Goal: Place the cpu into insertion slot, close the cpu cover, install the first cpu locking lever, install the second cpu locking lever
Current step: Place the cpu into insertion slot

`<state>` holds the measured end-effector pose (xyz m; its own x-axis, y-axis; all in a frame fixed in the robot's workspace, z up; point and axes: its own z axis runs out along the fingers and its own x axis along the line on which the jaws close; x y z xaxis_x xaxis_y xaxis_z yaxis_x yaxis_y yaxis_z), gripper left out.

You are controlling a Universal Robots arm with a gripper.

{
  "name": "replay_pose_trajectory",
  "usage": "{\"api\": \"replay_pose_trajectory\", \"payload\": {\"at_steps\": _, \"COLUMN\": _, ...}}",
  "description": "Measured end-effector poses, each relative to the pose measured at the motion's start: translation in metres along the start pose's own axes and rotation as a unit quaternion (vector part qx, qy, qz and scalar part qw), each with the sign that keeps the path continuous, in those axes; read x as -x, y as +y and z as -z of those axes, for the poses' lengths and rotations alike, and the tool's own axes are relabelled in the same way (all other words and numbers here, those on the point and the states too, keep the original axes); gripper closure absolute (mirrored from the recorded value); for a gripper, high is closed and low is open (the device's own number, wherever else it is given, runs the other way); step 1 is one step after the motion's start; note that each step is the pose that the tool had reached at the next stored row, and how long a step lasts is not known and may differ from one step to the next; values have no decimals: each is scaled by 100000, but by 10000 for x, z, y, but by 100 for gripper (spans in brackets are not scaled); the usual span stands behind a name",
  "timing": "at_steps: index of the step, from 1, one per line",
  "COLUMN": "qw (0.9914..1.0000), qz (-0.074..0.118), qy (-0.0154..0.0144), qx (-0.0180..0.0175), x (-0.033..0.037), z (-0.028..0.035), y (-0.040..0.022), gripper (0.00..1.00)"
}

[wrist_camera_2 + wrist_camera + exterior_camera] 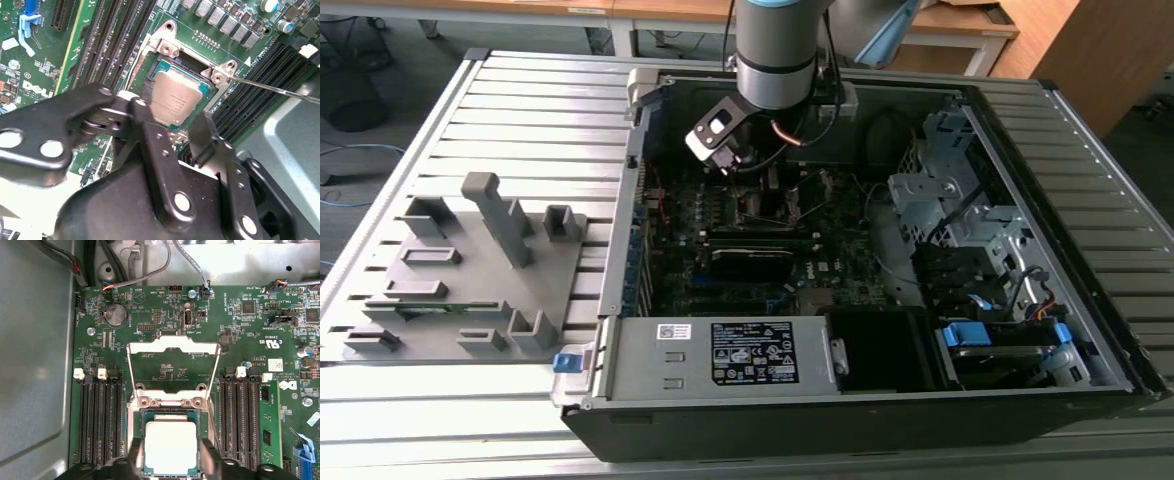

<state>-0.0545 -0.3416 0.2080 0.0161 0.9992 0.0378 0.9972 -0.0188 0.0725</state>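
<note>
— Starting at the exterior view's left?
— Slatted bare-metal bench (520, 100), ribbed end to end. On it, a matt grey plastic tray (467, 300) with blocky upright posts and pockets.
— Then, moving right?
— Open black computer case (854, 430), lying on its side. At its near edge, a grey sheet-metal power box (634, 350) with a dark label. Behind that, a green circuit board (165, 310), busy with small parts.
— And over the board?
— Grey tubular arm (777, 55) hanging down into the case, black pincer (175, 114) low over the socket (182, 61).
— Chip?
— Flat, square, dull silver on top: chip (170, 442) lying level inside the dark square socket, green edge around it.
— Grasped?
— Released, by the look of both wrist views: black metal fingers (207, 455) spread to either side of the socket, wider than the chip.
— Cover?
— Thin shiny cover frame (173, 342) with a square window, tipped back open off the socket, beside two screwed lugs.
— In the way?
— Long black ridged memory slots (97, 422) flanking the socket on both sides. Thin steel rod (272, 88) slanting out from one lug across the slots.
— Furthest on the exterior view's right?
— Perforated grey drive cage (947, 190), black cables (887, 140), blue plastic clips (965, 335).
</note>
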Motion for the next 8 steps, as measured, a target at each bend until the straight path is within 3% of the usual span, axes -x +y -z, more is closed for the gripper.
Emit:
{"api": "replay_pose_trajectory", "payload": {"at_steps": 1, "qw": 100000, "qz": 1, "qy": 1, "qx": -1, "x": 0, "z": 0, "y": 0, "gripper": 47}}
{"api": "replay_pose_trajectory", "payload": {"at_steps": 2, "qw": 100000, "qz": 0, "qy": 5, "qx": 1, "x": 0, "z": 1, "y": 0, "gripper": 47}}
{"api": "replay_pose_trajectory", "payload": {"at_steps": 5, "qw": 100000, "qz": 1, "qy": -2, "qx": -2, "x": 0, "z": 2, "y": 0, "gripper": 65}}
{"api": "replay_pose_trajectory", "payload": {"at_steps": 8, "qw": 100000, "qz": 0, "qy": 4, "qx": 1, "x": 0, "z": 3, "y": 0, "gripper": 71}}
